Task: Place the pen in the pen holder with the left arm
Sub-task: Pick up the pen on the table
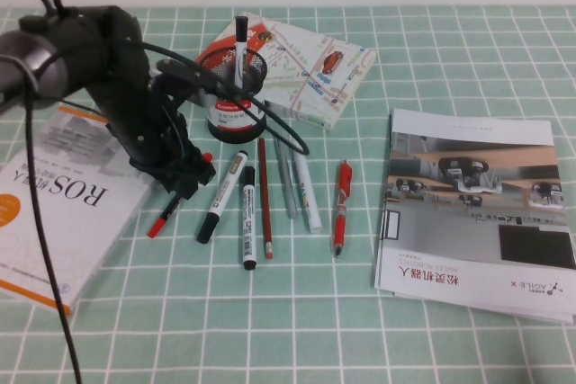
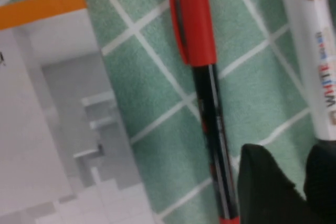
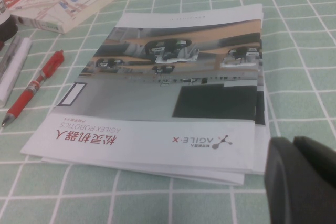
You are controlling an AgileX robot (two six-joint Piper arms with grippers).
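The slim black pen with red cap [image 2: 210,103] lies on the green checked surface [image 1: 297,312]; our left hand [image 1: 184,182] hovers over it, spread; we must grip. Right hand [image 3: 302,182]: parked, unclear.

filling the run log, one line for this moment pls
phase: reaching | left gripper: low over the pen, not lifted | pen holder: upright, one marker inside | right gripper: parked near brochure
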